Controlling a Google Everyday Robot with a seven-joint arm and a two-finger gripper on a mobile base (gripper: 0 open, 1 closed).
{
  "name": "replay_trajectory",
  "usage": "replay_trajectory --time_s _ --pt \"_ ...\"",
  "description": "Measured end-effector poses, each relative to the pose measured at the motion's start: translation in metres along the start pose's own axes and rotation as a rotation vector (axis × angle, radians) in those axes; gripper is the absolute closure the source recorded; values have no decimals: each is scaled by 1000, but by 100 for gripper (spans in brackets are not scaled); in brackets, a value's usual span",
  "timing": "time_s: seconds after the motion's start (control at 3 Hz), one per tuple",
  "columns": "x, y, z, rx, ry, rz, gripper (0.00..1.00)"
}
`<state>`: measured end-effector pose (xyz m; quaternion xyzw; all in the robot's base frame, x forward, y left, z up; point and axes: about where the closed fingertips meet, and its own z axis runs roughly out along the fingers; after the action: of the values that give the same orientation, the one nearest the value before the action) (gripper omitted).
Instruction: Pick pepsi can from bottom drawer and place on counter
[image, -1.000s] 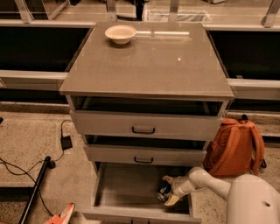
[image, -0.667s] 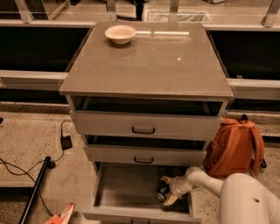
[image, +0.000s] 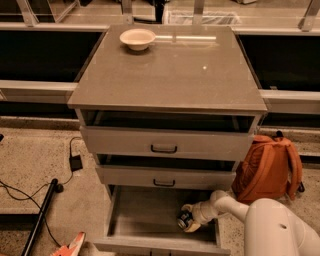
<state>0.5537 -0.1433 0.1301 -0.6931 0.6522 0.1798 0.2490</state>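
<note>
The robot's two-finger gripper (image: 188, 218), cream-white and carried on a pale, rounded arm (image: 227, 204), sits low inside the pulled-out bottom drawer (image: 145, 215), a wide, shallow grey box with a plain flat floor. It is in the drawer's right-hand part, near the right wall. Its fingers (image: 187, 207) stand narrow, one above and one below the pepsi can (image: 183, 219), a small blue drink can with a silver metal end, and they are closing around it, but the can is not yet clamped in the gripper. Whether the can rests on the drawer floor or is just off it cannot be told. The can's silver end faces away from the arm, toward the bare stretch of drawer floor to the left of the gripper. Behind the gripper, the arm runs back and to the right to the robot's large white body (image: 282, 230) at the lower right edge of the view. Directly above the gripper is the middle grey drawer (image: 164, 177) with its black handle, and above that the top grey drawer (image: 165, 144), both partly open. Higher still, well above the gripper, lies the counter (image: 170, 75), a large flat square grey slab with a slightly glossy surface. A round cream bowl (image: 137, 38) stands at the counter's far left corner. To the right of the gripper and a little above it, beside the drawer unit, an orange fabric backpack (image: 267, 167) stands on the speckled floor. Far to the gripper's left, black cables with a small black adapter (image: 76, 162) and a black pole (image: 37, 220) lie on the floor.
</note>
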Motion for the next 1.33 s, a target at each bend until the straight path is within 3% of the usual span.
replay_trajectory --time_s 0.33,0.67,1.0,1.33 --pt "-2 0 -3 0 0 0 92" --pt "-14 0 -8 15 -104 -7 100" --pt "-36 -3 -31 86 -337 2 100" --pt "-57 -2 -53 109 -468 -18 100"
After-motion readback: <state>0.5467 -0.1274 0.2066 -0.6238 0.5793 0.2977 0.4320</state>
